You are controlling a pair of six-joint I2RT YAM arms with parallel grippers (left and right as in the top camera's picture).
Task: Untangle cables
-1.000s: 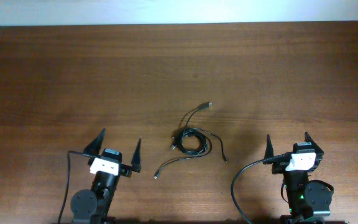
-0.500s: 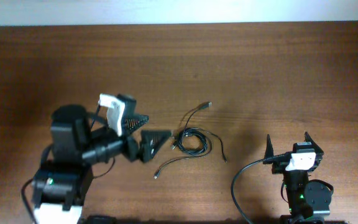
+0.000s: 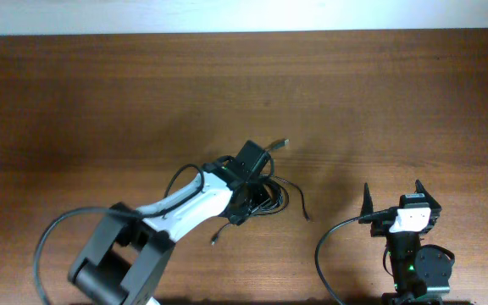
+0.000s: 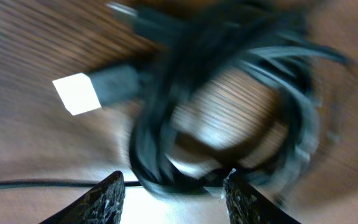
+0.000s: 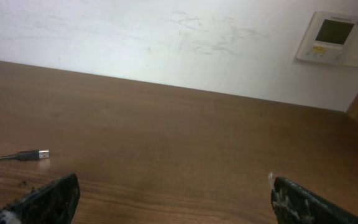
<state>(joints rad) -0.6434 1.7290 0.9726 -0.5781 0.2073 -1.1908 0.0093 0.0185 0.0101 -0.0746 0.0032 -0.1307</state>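
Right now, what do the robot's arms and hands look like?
The left arm has a white shell over black joints, with a thick black cable looping from it. The left hand and right hand each have two pointed black fingers; a white block sits behind the right hand's fingers.

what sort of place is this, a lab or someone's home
Likely a lab or office room: a brown wood-grain table, a plain white wall with a white wall-mounted control panel, and a black-and-white robot arm working on the table.
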